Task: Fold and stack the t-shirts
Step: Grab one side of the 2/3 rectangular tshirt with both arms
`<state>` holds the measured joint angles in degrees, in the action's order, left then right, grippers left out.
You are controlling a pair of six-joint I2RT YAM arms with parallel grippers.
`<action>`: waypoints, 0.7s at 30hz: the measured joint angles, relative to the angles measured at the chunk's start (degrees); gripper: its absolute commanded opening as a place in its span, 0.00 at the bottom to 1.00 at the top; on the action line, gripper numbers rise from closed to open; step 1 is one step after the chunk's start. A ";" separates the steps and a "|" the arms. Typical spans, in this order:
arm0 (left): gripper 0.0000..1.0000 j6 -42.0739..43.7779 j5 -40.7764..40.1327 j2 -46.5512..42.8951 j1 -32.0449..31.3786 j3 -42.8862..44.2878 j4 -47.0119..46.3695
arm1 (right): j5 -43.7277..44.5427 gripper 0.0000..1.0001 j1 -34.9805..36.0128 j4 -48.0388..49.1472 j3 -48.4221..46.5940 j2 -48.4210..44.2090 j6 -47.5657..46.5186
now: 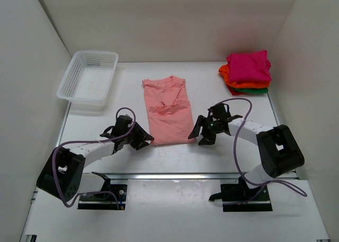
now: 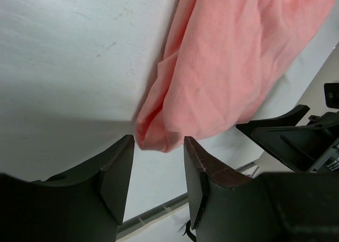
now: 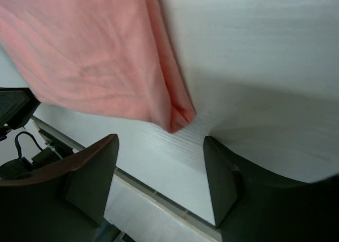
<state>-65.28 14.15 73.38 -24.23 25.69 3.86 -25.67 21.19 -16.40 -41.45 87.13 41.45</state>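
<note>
A light salmon-pink t-shirt (image 1: 168,112) lies on the table, folded lengthwise into a long strip. My left gripper (image 1: 145,139) is open at its near left corner (image 2: 153,141); the corner tip sits just between the fingertips, not pinched. My right gripper (image 1: 197,132) is open at its near right corner (image 3: 177,120), a little short of the cloth. A stack of folded t-shirts (image 1: 248,72), magenta on top with orange, green and red below, sits at the back right.
A white plastic mesh basket (image 1: 88,80) stands at the back left. White walls enclose the table on three sides. A metal strip (image 1: 175,176) runs along the table's near edge, by the arm bases.
</note>
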 measured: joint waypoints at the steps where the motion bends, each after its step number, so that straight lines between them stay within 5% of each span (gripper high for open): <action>1: 0.53 -0.39 -0.15 0.48 -0.28 -0.22 -0.96 | -0.31 0.58 0.31 0.96 -0.04 0.48 0.39; 4: 0.54 -1.49 -0.55 2.93 -1.29 -0.59 -3.43 | -0.59 0.52 0.92 2.82 -0.20 1.84 1.33; 6: 0.47 -2.25 -0.48 5.01 -2.19 -0.44 -4.74 | -0.94 0.25 1.14 3.45 -0.70 2.95 1.77; 7: 0.32 -2.36 -0.57 5.68 -2.75 -0.09 -5.31 | -0.57 0.06 1.33 3.98 -0.74 3.50 1.75; 8: 0.13 -2.69 -0.81 6.43 -3.21 0.20 -5.84 | -0.13 0.01 1.62 4.20 -0.74 4.11 1.46; 9: 0.00 -2.86 -1.07 7.13 -3.50 0.24 -6.40 | 0.24 0.00 1.77 4.02 -0.74 4.85 1.66; 16: 0.00 -0.15 0.37 4.85 -2.78 -0.26 -2.47 | -0.15 0.00 3.65 2.43 -0.44 4.15 0.26; 21: 0.00 1.84 4.09 -14.97 -2.27 -5.64 12.28 | -1.11 0.00 10.27 -4.39 6.23 -7.69 0.00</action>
<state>-63.44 18.24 58.41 -26.50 20.05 16.14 -26.79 31.46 -20.80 -35.22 79.44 41.45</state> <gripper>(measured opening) 0.074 0.023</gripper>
